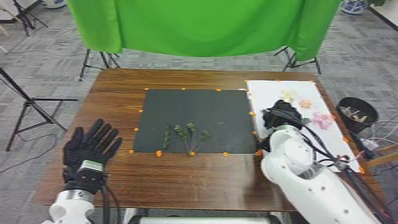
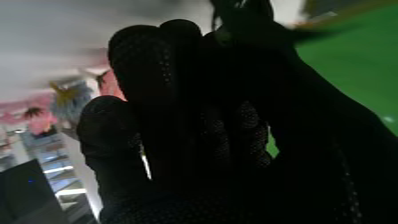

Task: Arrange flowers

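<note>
In the head view, several green sprigs [image 1: 191, 127] lie on the dark square mat [image 1: 195, 105], towards its near edge. My left hand [image 1: 87, 147] is held open above the table's left side, with its fingers spread. My right hand [image 1: 282, 115] is over the left part of the white sheet [image 1: 266, 89], beside a pink flower [image 1: 322, 120]. A pale yellow flower [image 1: 288, 94] and a peach flower [image 1: 305, 104] lie farther back. In the right wrist view, my right hand [image 2: 204, 140] is dark, near a pink flower [image 2: 37, 114] and a grey-blue flower [image 2: 71, 102].
Orange marks line the edges of the mat and sheet on the wooden table [image 1: 195, 180]. A black bin [image 1: 358, 111] stands just off the table's right side. A green cloth [image 1: 209, 25] hangs beyond the far edge, with tripods near it.
</note>
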{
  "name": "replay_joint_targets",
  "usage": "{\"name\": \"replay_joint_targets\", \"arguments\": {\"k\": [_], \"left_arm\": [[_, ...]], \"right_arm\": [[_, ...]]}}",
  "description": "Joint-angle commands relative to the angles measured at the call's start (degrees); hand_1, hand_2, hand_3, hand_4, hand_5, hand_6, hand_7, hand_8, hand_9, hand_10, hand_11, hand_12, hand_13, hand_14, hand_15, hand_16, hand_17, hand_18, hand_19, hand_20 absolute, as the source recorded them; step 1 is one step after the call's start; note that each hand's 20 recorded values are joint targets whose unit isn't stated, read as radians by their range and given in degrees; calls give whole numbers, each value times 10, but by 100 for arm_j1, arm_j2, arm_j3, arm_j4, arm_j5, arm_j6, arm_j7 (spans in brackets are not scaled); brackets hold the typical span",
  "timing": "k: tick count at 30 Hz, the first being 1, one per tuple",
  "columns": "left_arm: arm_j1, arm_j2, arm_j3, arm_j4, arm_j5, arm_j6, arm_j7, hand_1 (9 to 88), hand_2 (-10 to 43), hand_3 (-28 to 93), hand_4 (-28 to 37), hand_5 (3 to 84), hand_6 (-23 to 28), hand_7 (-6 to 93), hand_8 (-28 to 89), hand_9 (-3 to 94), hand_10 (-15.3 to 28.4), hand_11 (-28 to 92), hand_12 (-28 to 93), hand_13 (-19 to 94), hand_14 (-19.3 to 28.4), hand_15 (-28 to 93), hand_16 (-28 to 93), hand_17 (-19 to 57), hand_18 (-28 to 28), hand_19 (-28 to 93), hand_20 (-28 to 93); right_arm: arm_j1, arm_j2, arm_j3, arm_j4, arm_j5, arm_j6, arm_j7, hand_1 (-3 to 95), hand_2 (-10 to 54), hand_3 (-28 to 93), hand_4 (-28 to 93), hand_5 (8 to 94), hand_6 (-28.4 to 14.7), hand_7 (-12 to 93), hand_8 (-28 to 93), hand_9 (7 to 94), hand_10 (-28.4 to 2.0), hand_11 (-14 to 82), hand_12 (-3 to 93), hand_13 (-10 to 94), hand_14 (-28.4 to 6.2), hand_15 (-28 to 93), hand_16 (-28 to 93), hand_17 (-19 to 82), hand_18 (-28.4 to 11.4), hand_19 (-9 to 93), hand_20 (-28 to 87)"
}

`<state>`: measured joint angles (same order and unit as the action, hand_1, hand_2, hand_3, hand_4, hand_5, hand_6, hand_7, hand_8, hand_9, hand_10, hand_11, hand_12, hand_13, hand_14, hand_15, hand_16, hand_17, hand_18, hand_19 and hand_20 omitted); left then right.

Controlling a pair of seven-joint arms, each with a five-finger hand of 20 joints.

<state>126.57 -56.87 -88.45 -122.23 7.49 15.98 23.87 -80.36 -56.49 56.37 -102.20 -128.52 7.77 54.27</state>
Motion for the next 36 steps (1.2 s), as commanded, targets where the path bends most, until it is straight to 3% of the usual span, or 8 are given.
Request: {"name": "replay_joint_targets", "arguments": {"k": [1,6,11,13,23,28,33,36], "left_arm": [[86,126,-157,-111,143,-190,132,263,158,705,-283,412,104,136,-84,338,167,244,103,233,173,410,-88,-63,150,377,77],[71,163,-244,-119,150,-164,158,263,157,704,-283,412,104,134,-84,338,166,239,104,233,172,405,-84,-63,150,374,77],[-75,140,-200,-78,166,-131,92,265,158,701,-283,412,104,135,-83,337,166,236,105,232,171,403,-81,-63,149,371,77],[-80,213,-133,-87,78,-95,163,265,158,700,-283,412,103,134,-83,336,166,235,105,230,170,401,-81,-62,149,371,78],[-68,106,-48,-77,29,-33,-19,265,158,701,-283,412,104,132,-83,336,167,234,107,225,171,399,-79,-63,148,369,80],[-21,76,-105,-148,-22,304,-49,266,165,700,-283,414,104,132,-83,336,168,235,107,225,171,400,-79,-64,149,370,81],[43,62,-147,-141,-40,210,-34,265,168,704,-283,414,105,135,-83,335,169,241,108,224,172,402,-80,-65,149,374,80],[43,34,-151,-138,-65,186,-46,265,167,704,-283,413,105,135,-83,334,169,241,107,223,172,405,-81,-66,149,375,80]], "right_arm": [[-309,312,59,-1208,407,129,-4,482,-95,932,-43,688,-18,614,157,937,-117,140,438,806,-120,456,454,369,-267,908,452],[-261,57,-445,-1418,719,448,-9,473,-95,932,-11,691,-18,613,154,937,-124,151,430,799,-127,483,448,366,-276,915,458],[-72,-450,-945,-1105,705,587,71,469,-95,932,1,696,-21,617,151,937,-126,161,421,796,-130,498,442,366,-281,917,464],[-29,-654,-1030,-955,714,602,205,470,-95,932,-3,696,-21,618,152,937,-127,162,423,795,-130,500,441,366,-281,917,465],[-22,-958,-1180,-552,243,899,649,498,-95,925,-68,660,-24,650,141,923,-125,154,437,769,-128,541,421,371,-284,922,457],[-141,-848,-1117,-603,297,631,699,501,-95,863,-149,525,-58,732,86,789,-147,262,418,683,-142,631,369,359,-284,931,430],[-231,-831,-1002,-601,449,592,741,502,-95,829,-179,424,-84,769,12,669,-183,340,373,644,-153,650,326,347,-284,929,403],[-248,-814,-1012,-606,429,606,742,493,-95,834,-195,408,-104,698,-68,617,-202,387,323,628,-160,646,298,338,-283,921,381]]}}
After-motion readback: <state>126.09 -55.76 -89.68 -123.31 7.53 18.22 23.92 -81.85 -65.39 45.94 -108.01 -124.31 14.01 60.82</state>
